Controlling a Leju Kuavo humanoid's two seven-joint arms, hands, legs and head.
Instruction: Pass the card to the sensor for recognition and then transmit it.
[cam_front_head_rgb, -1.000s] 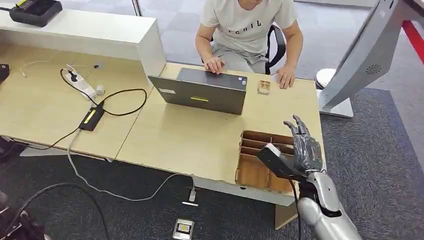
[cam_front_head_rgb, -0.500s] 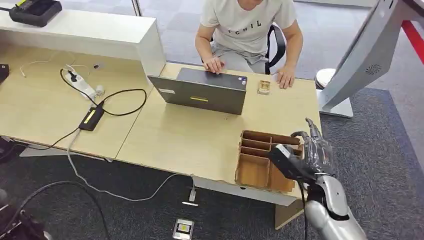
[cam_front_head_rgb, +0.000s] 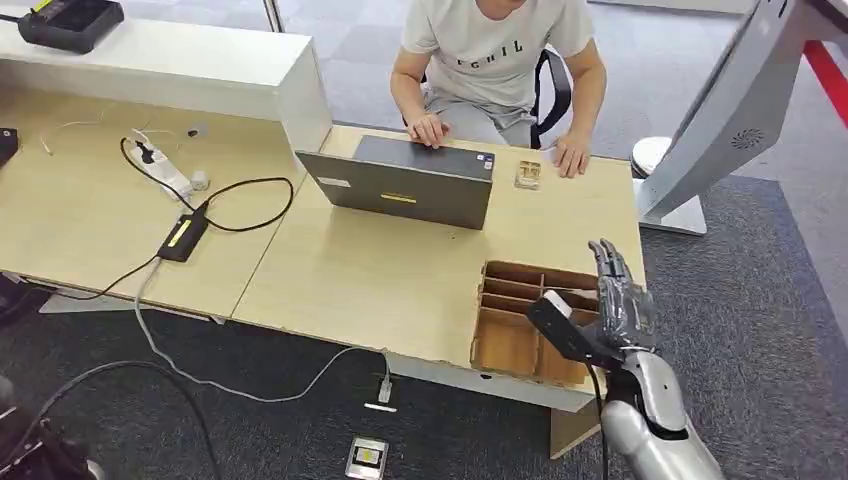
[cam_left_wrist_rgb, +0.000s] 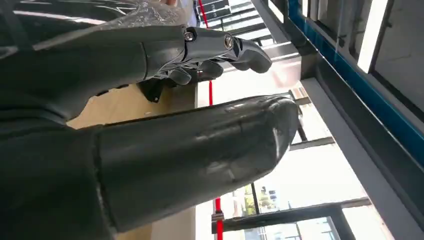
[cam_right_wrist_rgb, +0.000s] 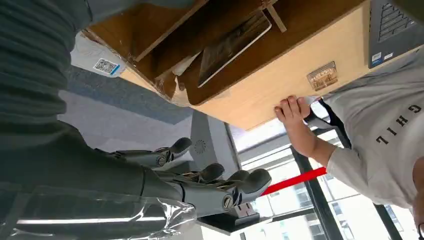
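A pale card (cam_right_wrist_rgb: 235, 42) lies in one compartment of the wooden divider box (cam_right_wrist_rgb: 150, 30), seen close in the right wrist view. In the head view the box (cam_front_head_rgb: 530, 272) sits at the table's near right corner. My right hand (cam_front_head_rgb: 615, 298) hovers over its right side, fingers straight and apart, holding nothing; the right hand (cam_right_wrist_rgb: 200, 185) is apart from the card. A small tan block (cam_front_head_rgb: 527, 175) rests on the table beside a person's hand (cam_front_head_rgb: 572, 158). My left hand (cam_left_wrist_rgb: 200, 130) shows close up with nothing between thumb and fingers.
A person (cam_front_head_rgb: 495, 50) sits behind the far edge at a grey laptop (cam_front_head_rgb: 400, 185). Cables, a power strip (cam_front_head_rgb: 160, 168) and a black device (cam_front_head_rgb: 183, 237) lie on the left table. A grey stand (cam_front_head_rgb: 720, 110) rises at the right. A small device (cam_front_head_rgb: 366, 458) lies on the floor.
My right hand swung right past the box's edge, then came back a little to the left, and its fingers straightened. The person and the table items have not moved.
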